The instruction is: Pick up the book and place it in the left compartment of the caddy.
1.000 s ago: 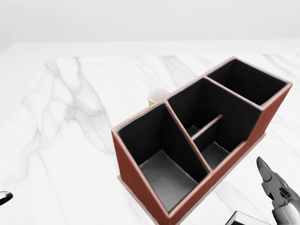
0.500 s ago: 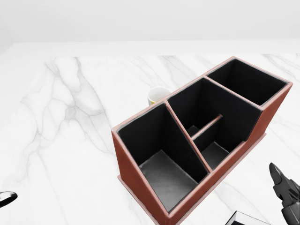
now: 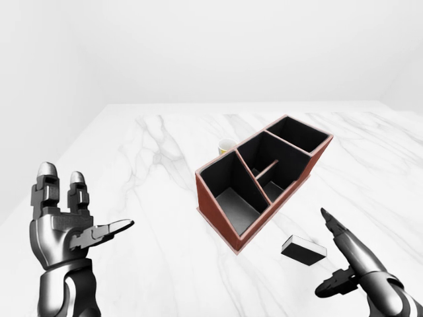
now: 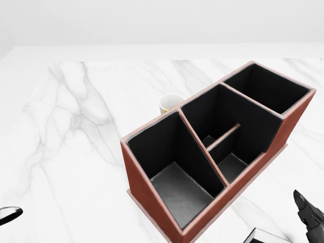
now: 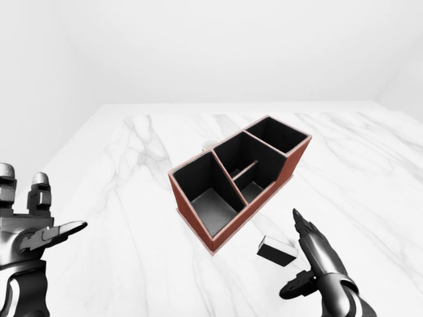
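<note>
on a white marble surface [image 3: 152,218], a reddish-brown caddy [image 3: 218,212] set askew, black inside, with three main sections running from lower left to upper right in the eye views; middle section split by a low cross divider. all compartments bare in the head view, down to a grey floor in the left one [image 4: 179,190]. just beyond the caddy's upper-left wall, touching or nearly so, a small white cup [image 4: 170,104] with yellow on its lower outside; contents not discernible. book [image 3: 304,250] standing upright on the surface just beside the caddy's lower-right long wall, dark cover, pale page edge, apart from the caddy. right hand [image 3: 340,261] low at the right of the left-eye view, just right of and below the book, not touching it; one finger stretched out toward the upper left, thumb curled lower down, open and empty. left hand [image 3: 73,214] raised at the far left, well apart from caddy and book, two fingers upright, thumb pointing right, open and empty. head view close on the caddy: only a corner of the book at the bottom edge, only the tip of the right hand at the lower right, a sliver of the left hand at the lower-left edge; both hands and the whole book visible only in the eye views.
</note>
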You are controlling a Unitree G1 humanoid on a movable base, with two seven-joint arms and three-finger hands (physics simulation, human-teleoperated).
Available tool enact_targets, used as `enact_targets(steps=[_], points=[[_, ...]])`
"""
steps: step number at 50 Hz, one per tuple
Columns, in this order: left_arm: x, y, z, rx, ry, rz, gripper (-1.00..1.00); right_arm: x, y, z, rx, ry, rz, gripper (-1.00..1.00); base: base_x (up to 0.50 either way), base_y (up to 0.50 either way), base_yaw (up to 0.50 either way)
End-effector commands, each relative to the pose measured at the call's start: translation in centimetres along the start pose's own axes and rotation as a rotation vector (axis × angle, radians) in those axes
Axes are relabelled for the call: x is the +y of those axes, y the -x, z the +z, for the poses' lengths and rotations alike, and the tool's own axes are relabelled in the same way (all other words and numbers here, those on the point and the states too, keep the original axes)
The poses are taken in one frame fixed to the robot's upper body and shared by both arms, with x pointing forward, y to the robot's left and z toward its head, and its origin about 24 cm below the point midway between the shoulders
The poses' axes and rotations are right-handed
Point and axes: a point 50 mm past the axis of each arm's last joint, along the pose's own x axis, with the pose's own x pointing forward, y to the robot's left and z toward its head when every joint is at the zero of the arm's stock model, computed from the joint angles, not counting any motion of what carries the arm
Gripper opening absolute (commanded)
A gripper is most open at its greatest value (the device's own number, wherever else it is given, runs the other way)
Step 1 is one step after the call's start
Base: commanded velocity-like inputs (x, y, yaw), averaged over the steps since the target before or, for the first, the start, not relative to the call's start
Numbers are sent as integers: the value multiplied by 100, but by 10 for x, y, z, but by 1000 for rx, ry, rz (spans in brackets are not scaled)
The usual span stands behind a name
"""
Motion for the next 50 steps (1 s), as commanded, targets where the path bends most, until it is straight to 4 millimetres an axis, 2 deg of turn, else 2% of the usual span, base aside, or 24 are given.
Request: enact_targets(steps=[1,33,50], points=[[-3,-1,-3,8,2,-8,100,-6,-5,-4,23,35,-11,100,0,0,0],[-3,1,-7,29,4,-10,100,-10,-20,-1,56,162,7,100,0,0,0],[-2,0,-11,46,6,-8,100,-2,-29,3,60,216,52,100,0,0,0]])
